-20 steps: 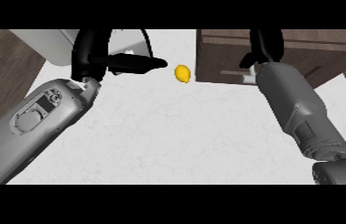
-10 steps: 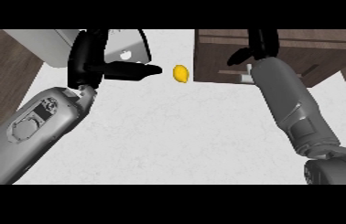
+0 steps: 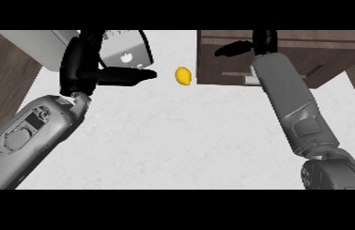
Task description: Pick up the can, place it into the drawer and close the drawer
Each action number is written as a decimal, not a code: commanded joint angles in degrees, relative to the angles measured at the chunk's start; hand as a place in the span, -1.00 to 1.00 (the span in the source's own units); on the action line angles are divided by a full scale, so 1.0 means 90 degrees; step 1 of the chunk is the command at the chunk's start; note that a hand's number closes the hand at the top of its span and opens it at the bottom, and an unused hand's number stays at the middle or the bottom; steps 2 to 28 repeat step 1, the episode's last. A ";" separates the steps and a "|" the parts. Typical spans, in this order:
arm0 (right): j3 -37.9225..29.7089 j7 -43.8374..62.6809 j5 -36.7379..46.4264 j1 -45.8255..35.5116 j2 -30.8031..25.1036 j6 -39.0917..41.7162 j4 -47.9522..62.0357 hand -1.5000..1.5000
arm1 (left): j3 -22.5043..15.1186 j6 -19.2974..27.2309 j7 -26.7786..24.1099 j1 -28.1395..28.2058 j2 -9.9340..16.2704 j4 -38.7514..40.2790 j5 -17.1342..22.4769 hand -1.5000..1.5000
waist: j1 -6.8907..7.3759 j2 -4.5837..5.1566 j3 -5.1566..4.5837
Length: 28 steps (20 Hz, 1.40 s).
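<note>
My left hand [image 3: 94, 72] hangs open over the white counter [image 3: 180, 140], thumb stretched toward a small yellow lemon-shaped object [image 3: 183, 76] just beside its tip, not touching; behind it sits a silver box-shaped appliance [image 3: 128, 48]; my right hand [image 3: 250, 43] reaches over the dark brown wooden drawer [image 3: 229, 60], whether open or closed I cannot tell; I cannot make out the can.

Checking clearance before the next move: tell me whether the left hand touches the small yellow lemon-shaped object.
Apart. In the head view, white counter shows between the left hand's fingertip and the small yellow lemon-shaped object.
</note>
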 commanded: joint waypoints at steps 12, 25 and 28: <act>-0.0435 -0.0068 -0.0597 -0.0280 0.0131 0.0072 -0.0050 -1.00 | 0.0115 -0.0026 -0.0104 0.0221 -0.0078 -0.0033 -0.0077 -1.00 | -0.0002 -0.0048 -0.0031; -0.0435 -0.0068 -0.0597 -0.0280 0.0131 0.0072 -0.0050 -1.00 | 0.0115 -0.0026 -0.0104 0.0221 -0.0078 -0.0033 -0.0077 -1.00 | -0.0002 -0.0048 -0.0031; -0.0435 -0.0068 -0.0597 -0.0280 0.0131 0.0072 -0.0050 -1.00 | 0.0115 -0.0026 -0.0104 0.0221 -0.0078 -0.0033 -0.0077 -1.00 | -0.0002 -0.0048 -0.0031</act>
